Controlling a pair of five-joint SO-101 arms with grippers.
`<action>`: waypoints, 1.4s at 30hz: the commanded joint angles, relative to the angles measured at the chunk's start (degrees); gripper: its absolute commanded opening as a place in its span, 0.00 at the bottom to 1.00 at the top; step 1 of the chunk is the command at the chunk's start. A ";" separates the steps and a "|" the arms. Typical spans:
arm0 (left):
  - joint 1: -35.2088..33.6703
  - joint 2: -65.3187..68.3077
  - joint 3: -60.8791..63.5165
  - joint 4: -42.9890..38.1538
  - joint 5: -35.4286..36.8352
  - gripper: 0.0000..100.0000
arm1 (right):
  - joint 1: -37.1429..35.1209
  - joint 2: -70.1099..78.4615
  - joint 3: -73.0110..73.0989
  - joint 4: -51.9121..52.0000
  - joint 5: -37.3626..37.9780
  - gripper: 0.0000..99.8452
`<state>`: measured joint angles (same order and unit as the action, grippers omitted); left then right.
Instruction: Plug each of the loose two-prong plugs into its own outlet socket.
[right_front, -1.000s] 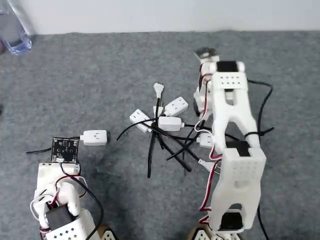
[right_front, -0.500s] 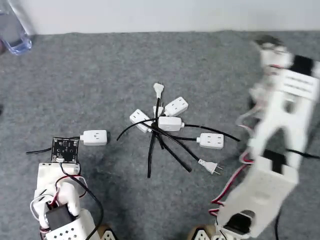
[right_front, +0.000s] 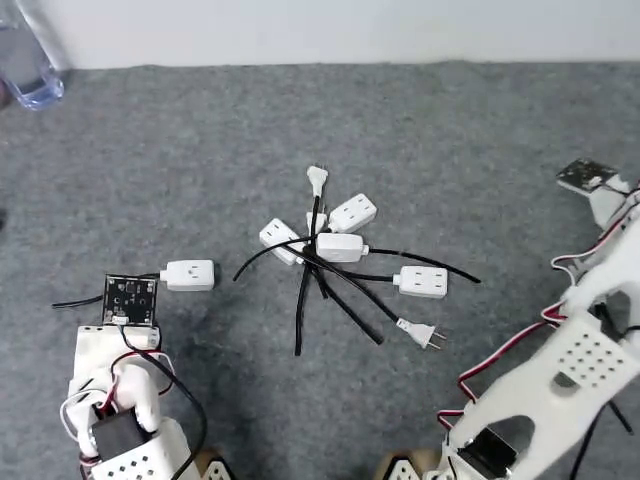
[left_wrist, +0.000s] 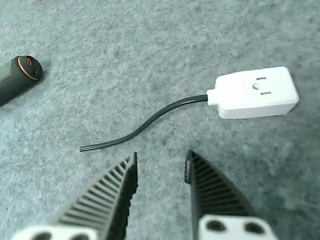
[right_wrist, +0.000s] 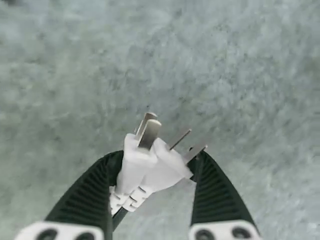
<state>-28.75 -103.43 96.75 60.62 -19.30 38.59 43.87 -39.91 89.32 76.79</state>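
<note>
1. Grey carpet-like mat (right_front: 150, 150) covers the whole table; both wrist views show the same rough texture.
2. White wall (right_front: 300, 30) runs along the mat's far edge.
3. Clear container (right_front: 25, 70) stands on the mat at the far left corner, cut by the frame. Bottle or glass, can't tell.
4. Dark cylinder (left_wrist: 17, 77) with an orange ring at its end lies flat on the mat in the left wrist view, partly out of frame.
</note>
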 joint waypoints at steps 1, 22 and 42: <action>-0.09 -0.88 -0.31 0.44 -0.53 0.15 | 0.84 0.75 -1.85 -5.49 0.53 0.01; -0.09 -0.88 -0.31 0.44 -0.53 0.15 | -1.54 -0.66 -3.78 -3.82 -10.11 0.50; -0.09 -0.88 -0.31 0.44 -0.53 0.15 | -26.24 -37.23 40.53 13.41 -11.34 0.40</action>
<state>-28.75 -103.43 96.75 60.62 -19.30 15.65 13.80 -6.77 100.48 63.60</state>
